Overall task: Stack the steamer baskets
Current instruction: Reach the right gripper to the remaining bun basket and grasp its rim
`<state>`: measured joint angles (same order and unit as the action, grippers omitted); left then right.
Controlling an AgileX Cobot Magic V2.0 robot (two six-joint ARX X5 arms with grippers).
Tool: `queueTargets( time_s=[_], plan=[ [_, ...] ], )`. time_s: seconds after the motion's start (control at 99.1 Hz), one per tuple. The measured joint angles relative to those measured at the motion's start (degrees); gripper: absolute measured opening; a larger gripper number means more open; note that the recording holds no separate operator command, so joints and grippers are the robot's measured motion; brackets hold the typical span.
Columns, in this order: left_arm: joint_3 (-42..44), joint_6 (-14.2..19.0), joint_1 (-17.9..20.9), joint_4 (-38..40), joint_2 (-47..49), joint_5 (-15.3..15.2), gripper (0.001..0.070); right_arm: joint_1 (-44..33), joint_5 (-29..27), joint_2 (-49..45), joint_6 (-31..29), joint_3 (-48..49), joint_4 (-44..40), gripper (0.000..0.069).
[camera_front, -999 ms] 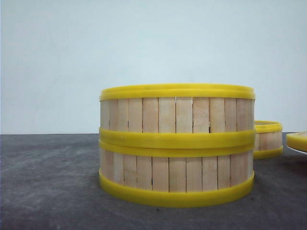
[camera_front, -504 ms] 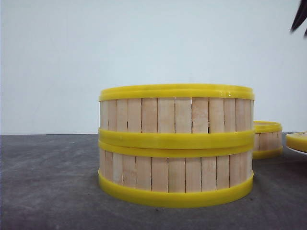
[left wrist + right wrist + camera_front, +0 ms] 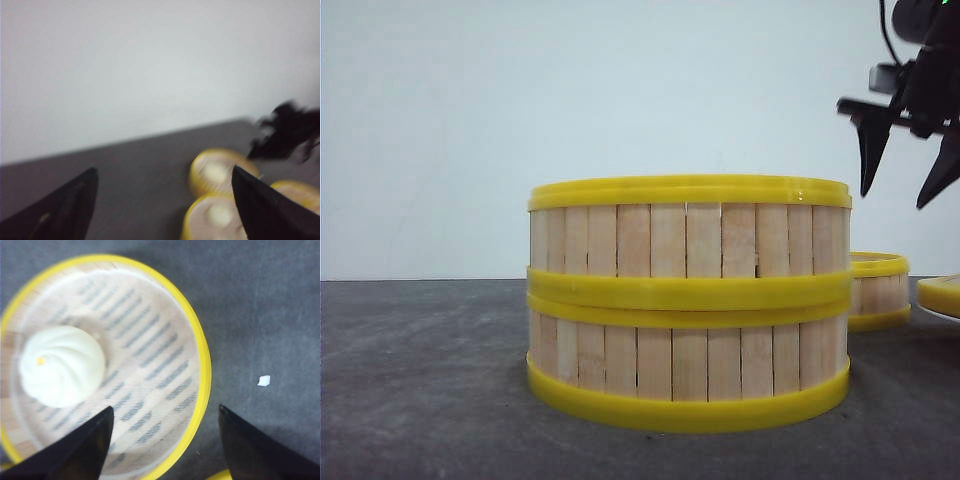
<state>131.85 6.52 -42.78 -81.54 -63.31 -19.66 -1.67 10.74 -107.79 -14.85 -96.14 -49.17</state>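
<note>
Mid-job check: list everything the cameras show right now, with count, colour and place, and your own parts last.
stacked steamer baskets: 2, pale wood slats with yellow rims, one on the other, centre front of the table.
third steamer basket: 1, same colours, behind the stack to the right.
bun: 1, white, lying in a basket below the right wrist camera.
yellow-rimmed piece: 1, cut off at the right edge; cannot tell what it is.
white scrap: 1, on the table beside that basket.
table: 1, dark grey.
right gripper: 1, black, open, in the air at upper right.
left gripper: 1, black, open, above the table.
</note>
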Motion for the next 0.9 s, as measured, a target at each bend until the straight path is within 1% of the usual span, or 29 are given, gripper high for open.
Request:
queueTargets(
  time_s=[0.151, 0.232, 0.303, 0.393, 0.494, 0.555, 0.706, 0.898],
  plan=[
    [-14.5, 0.1, 0.0, 0.0, 5.5, -4.4, 0.0506, 0.0, -1.3, -4.7, -0.2, 0.0, -1.8, 0.0368],
    [-19.7, 0.2, 0.0, 0.0, 7.7, -5.6, 0.0506, 0.0, -2.0, -6.5, -0.4, 0.0, -2.1, 0.0357],
    [-22.3, 0.2, 0.0, 0.0, 9.2, -6.2, 0.0506, 0.1, -2.7, -7.4, -0.5, 0.0, -2.1, 0.0348],
    [-23.3, 0.1, 0.0, 0.0, 10.4, -6.4, 0.0506, 0.2, -3.8, -7.9, -0.6, 0.0, -1.5, 0.0329],
    [-23.3, 0.1, 0.0, 0.6, 11.5, -6.6, 0.0506, 0.8, -4.5, -8.1, -0.6, 0.0, -0.7, 0.0281],
    [-23.3, 0.1, 0.0, 1.6, 12.0, -6.6, 0.0506, 1.2, -4.6, -8.3, -0.6, 0.0, -0.7, 0.0265],
    [-23.3, -0.9, 0.0, 2.1, 12.2, -7.2, 0.0506, 2.6, -5.0, -9.4, -0.6, 0.0, -0.3, 0.0255],
    [-23.3, -1.7, 0.0, 2.1, 12.2, -7.2, 0.0506, 4.4, -9.4, -10.8, -0.6, 0.0, -0.3, 0.0253]
  ],
)
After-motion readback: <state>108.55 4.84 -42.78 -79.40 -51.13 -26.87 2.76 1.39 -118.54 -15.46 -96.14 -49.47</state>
